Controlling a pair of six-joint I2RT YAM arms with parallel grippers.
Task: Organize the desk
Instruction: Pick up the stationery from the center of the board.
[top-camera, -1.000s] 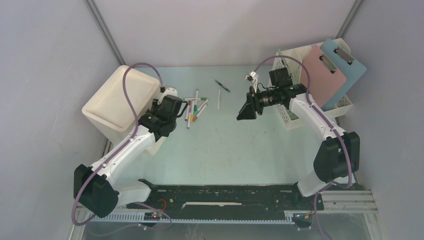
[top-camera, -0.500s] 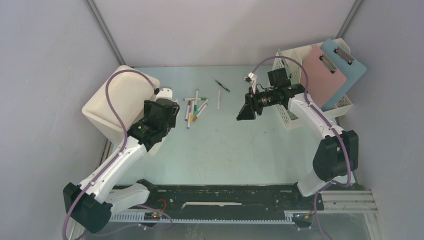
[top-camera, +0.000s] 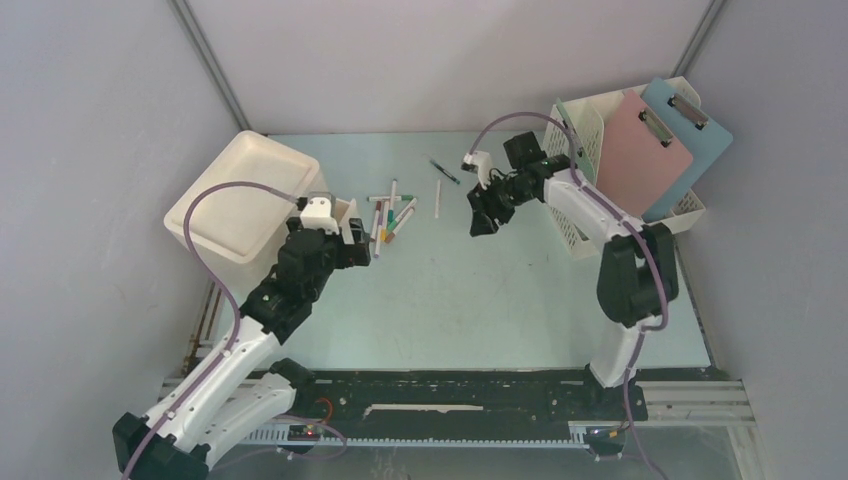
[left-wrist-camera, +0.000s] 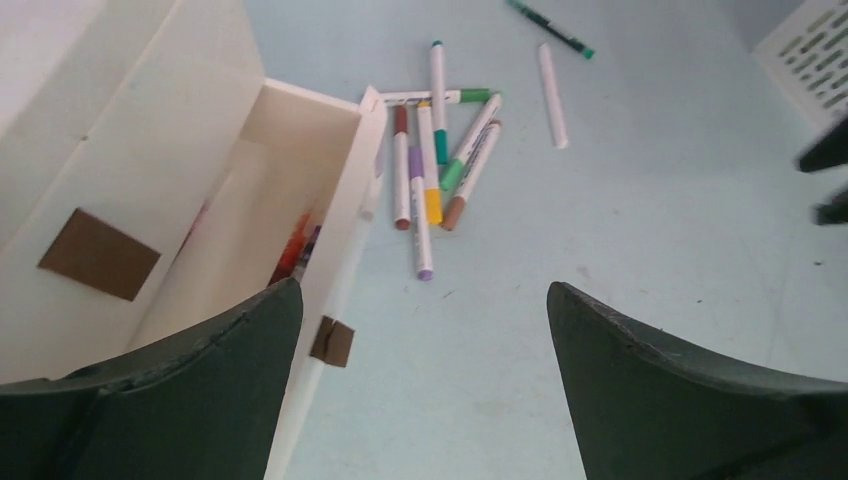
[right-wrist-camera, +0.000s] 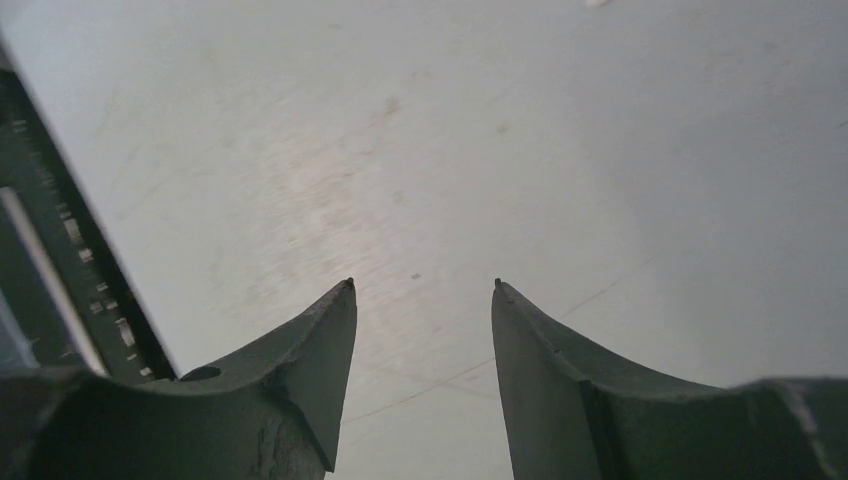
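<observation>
1. Grey panels close the top view on three sides. The desk, pale mint-green, fills the middle, with a black rail along its six o'clock edge.
2. A white bin stands at ten o'clock. At two o'clock a white file rack holds a pink clipboard and a blue clipboard.
3. A heap of markers lies just beside the bin, at its three o'clock. A white pen and a dark green pen lie apart from it, toward one o'clock.
4. The left gripper hangs between bin and markers, fingers wide and empty. The right gripper hangs at nine o'clock of the rack.
5. In the left wrist view the fingers stand far apart over bare desk. The bin is at nine o'clock with some coloured markers inside, and the heap is at twelve o'clock.
6. In the right wrist view the fingers are moderately apart and hold nothing. Only bare desk lies below, with a dark strip at nine o'clock.
</observation>
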